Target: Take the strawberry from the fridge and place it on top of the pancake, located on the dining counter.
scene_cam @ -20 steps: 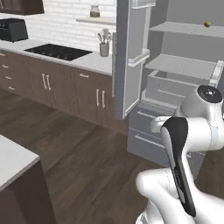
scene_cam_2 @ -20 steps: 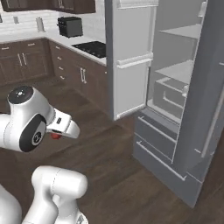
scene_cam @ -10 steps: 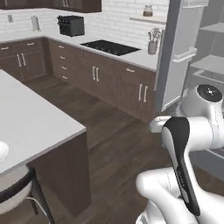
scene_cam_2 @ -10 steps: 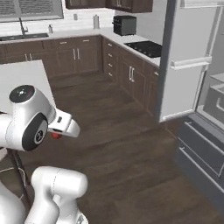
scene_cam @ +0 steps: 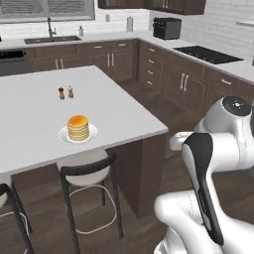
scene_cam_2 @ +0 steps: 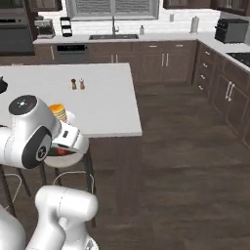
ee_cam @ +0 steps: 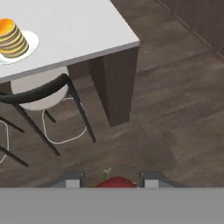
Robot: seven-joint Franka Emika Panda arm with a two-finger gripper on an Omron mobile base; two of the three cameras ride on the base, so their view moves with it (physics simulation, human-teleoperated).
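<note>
The gripper (ee_cam: 112,181) is pinching the strawberry (ee_cam: 114,182) tight so it isn't dropping b4 reaching the pancake (ee_cam: 9,36).

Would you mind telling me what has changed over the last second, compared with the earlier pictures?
The base has turned away from the open fridge, so the whole scene has shifted: the dining counter with the pancake on its plate is now in front. That is camera motion, not movement of objects. The arm's pose looks unchanged, and the gripper stays closed on the strawberry; nothing was picked up or released.
</note>
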